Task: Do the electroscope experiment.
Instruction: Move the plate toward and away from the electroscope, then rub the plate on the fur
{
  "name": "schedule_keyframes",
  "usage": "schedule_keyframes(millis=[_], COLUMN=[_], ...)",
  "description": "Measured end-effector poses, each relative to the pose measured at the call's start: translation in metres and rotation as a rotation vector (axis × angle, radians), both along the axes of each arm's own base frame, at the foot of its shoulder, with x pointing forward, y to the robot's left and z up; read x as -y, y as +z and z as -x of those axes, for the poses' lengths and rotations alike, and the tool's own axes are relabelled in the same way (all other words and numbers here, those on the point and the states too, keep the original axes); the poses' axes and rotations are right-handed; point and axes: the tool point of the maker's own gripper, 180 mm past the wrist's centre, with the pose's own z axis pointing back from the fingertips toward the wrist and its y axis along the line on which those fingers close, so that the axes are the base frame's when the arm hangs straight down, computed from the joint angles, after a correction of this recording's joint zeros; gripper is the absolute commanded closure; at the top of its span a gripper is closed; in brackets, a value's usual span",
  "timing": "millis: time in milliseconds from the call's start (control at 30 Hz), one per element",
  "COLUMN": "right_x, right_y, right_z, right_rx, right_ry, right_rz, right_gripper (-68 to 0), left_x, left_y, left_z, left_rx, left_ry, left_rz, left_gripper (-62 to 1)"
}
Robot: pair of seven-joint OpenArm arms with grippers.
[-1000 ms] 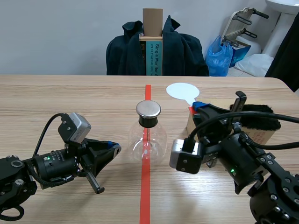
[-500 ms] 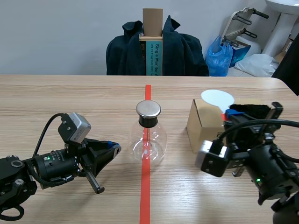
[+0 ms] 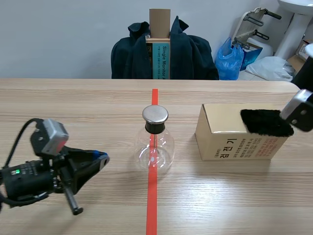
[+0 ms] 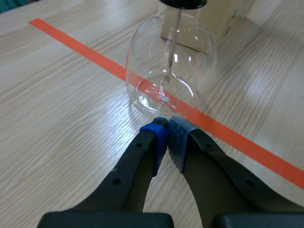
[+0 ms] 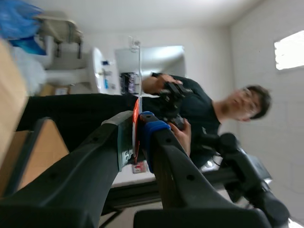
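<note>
The electroscope [image 3: 155,147], a round clear glass flask with a black neck and a flat metal cap [image 3: 155,114], stands at the middle of the worktop [image 3: 73,107], right on the orange-red tape line [image 3: 152,205]. A thin rod hangs down inside the glass.

The left end effector [image 3: 100,157] lies low on the worktop beside the flask. In the left wrist view it [image 4: 167,124] is pressed together on nothing, its blue and grey pads touching just short of the glass.

On the flask's other side stands a cardboard box [image 3: 230,142] with Korean print on its front; the large characters end in "전기", while the smaller red lines are too small to read. A tuft of black fur [image 3: 266,122] rests on the box top.

The right end effector [image 5: 137,118] is raised away from the worktop and pinches a thin, red-handled paddle [image 5: 136,114], seen edge-on. A person in dark clothes [image 5: 199,109] shows beyond it.

Past the worktop's far edge, a dark jacket [image 3: 195,54] drapes around a teal carton [image 3: 162,58] printed "Single Monitor". A blue plastic bag [image 3: 230,58] sits against the pale wall.
</note>
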Motion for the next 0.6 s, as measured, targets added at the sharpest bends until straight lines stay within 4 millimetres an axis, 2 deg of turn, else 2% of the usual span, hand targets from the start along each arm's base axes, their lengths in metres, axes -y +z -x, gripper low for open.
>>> schedule_keyframes(millis=[100,133,167,233,333,367,467,600], right_x=[0.012,0.017,0.019,0.024,0.026,0.026,0.026,0.026], right_y=[0.036,0.048,0.059,0.077,0.095,0.099,0.104,0.103], right_z=[0.002,0.003,0.005,0.009,0.013,0.014,0.015,0.015], right_rx=[0.092,0.123,0.153,0.200,0.247,0.258,0.269,0.269], right_ry=[-0.019,-0.029,-0.031,-0.038,-0.031,-0.033,-0.032,-0.031], right_rz=[-0.005,-0.005,-0.008,-0.024,-0.035,-0.047,-0.048,-0.047], right_gripper=[-0.7,-0.7,-0.7,-0.7,-0.7,-0.7,-0.7,-0.7], left_x=[-0.018,-0.022,-0.026,-0.032,-0.042,-0.045,-0.055,-0.060], left_y=[0.026,0.036,0.047,0.067,0.088,0.093,0.097,0.092], left_z=[0.021,0.028,0.034,0.045,0.052,0.052,0.053,0.063], left_rx=[-0.023,-0.028,-0.035,-0.048,-0.039,-0.033,-0.031,-0.062], left_ry=[-0.042,-0.060,-0.076,-0.106,-0.120,-0.117,-0.081,-0.056], left_rz=[0.014,0.024,0.039,0.061,0.054,0.051,0.040,0.041], left_gripper=[-4.4,-8.3,-13.9,-29.4,-54.8,-61.2,-62.3,-62.3])
